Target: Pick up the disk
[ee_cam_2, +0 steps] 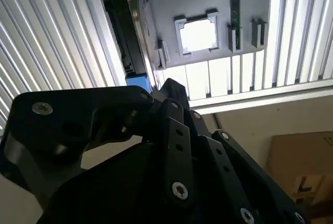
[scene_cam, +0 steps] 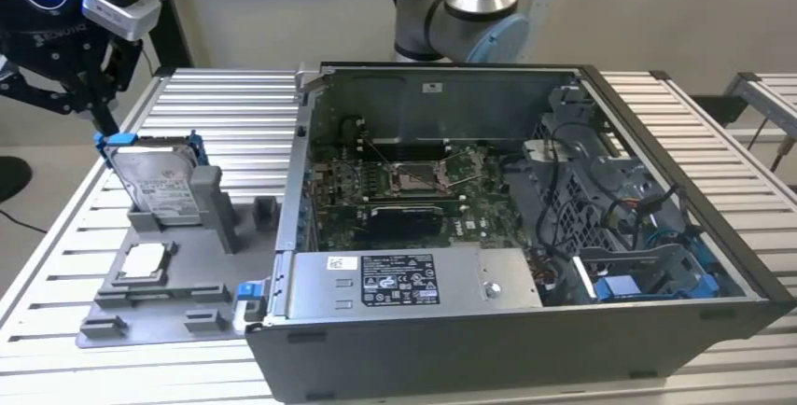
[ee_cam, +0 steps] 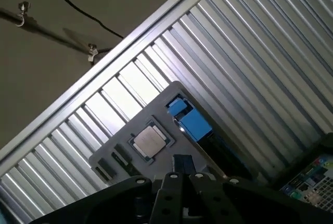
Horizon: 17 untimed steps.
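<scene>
The disk point(scene_cam: 162, 184) stands upright on its edge in a slot of a grey holder plate point(scene_cam: 149, 307), at the exterior view's left. It is silver-grey with a white label and a blue frame on its top corners. My black gripper point(scene_cam: 69, 97) hangs just above the disk's upper corner, toward the exterior view's left, with nothing seen in it. In the second wrist view the disk point(ee_cam_2: 131, 31) shows edge-on beyond the gripper's black linkage point(ee_cam_2: 171, 146). In the first wrist view the blue frame of the disk point(ee_cam: 190, 123) rises from the plate.
A small square silver chip point(scene_cam: 142, 261) lies in a pocket of the holder plate. An open computer case point(scene_cam: 524, 200) stands right beside the plate, with a labelled grey box point(scene_cam: 412, 279) at its front. All rest on a slatted metal table point(scene_cam: 224, 97).
</scene>
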Each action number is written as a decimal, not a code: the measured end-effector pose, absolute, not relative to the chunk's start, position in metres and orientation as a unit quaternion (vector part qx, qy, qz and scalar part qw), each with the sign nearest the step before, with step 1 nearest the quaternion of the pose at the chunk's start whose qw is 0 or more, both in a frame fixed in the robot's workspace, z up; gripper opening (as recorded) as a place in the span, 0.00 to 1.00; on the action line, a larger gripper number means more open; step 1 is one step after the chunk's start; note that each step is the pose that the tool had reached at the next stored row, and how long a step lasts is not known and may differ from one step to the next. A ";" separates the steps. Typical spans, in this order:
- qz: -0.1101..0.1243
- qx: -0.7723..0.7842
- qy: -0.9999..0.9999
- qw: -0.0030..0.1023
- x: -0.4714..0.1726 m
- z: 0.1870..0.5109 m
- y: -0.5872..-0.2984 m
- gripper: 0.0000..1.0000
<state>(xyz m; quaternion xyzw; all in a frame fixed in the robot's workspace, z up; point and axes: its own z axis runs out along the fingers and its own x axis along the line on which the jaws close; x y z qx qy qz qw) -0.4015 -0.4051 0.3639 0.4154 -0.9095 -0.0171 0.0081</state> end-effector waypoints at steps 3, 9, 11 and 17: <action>-0.017 0.431 -0.902 0.008 -0.402 0.364 -0.404 0.00; -0.017 0.460 -0.888 0.008 -0.402 0.363 -0.402 0.00; -0.017 0.469 -0.883 0.008 -0.402 0.363 -0.401 0.00; -0.018 0.491 -0.871 0.008 -0.402 0.361 -0.398 0.00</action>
